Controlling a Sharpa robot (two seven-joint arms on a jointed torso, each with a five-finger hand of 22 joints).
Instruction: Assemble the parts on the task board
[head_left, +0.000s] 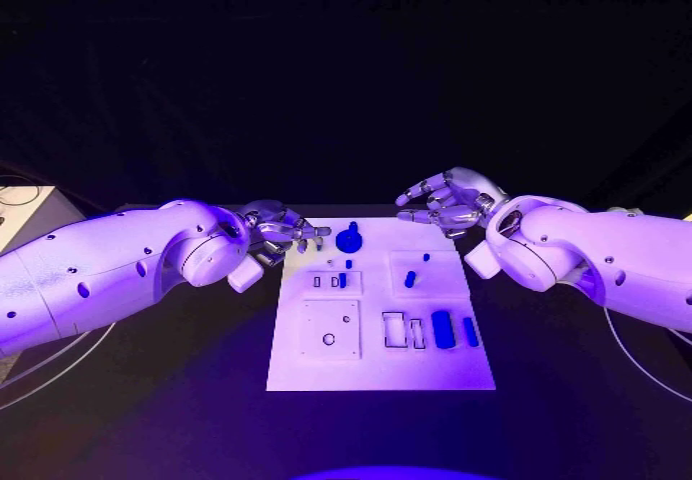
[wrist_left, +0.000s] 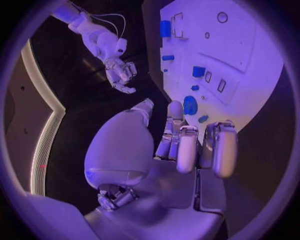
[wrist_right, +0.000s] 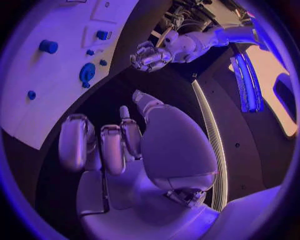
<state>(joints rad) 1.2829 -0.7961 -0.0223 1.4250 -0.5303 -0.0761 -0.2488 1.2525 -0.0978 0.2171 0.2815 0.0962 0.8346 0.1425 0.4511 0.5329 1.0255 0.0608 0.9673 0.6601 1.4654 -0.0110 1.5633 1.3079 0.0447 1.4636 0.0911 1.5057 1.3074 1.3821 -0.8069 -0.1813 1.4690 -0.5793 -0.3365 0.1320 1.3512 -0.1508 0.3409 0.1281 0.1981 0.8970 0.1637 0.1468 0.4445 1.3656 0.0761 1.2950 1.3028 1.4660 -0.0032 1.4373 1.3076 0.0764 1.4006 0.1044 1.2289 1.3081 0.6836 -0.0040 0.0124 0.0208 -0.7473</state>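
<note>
A: On the black table (head_left: 173, 400) from the head camera, you have the task board (head_left: 378, 370) lying flat between the two arms. What sits in its recesses?

B: You can count seven blue parts there: a large round part (head_left: 351, 239) near the far edge, a tiny piece (head_left: 348, 264) just below it, one in the slotted plate below that, a small peg (head_left: 410, 279) and a second tiny piece in the square plate to its right, and a wide block (head_left: 443, 328) with a narrow bar (head_left: 470, 331) beside it. Several outlined slots and holes stand unfilled.

A: And your hands?

B: Your left hand (head_left: 283, 236) hovers over the board's far left corner, fingers bent toward the round part, touching nothing I can confirm. Your right hand (head_left: 450, 203) hovers off the far right corner, fingers curled loosely apart, holding nothing.

A: From the left wrist?

B: Your left hand (wrist_left: 187, 145) points its fingers at the board (wrist_left: 250, 60), empty and slightly spread; the round part (wrist_left: 190, 105) lies just past the fingertips. The right hand (wrist_left: 122, 75) hangs over bare table.

A: Right wrist?

B: Your right hand (wrist_right: 106, 145) is off the board (wrist_right: 56, 75), fingers parted and empty; the left hand (wrist_right: 149, 56) hovers at the board's edge.
</note>
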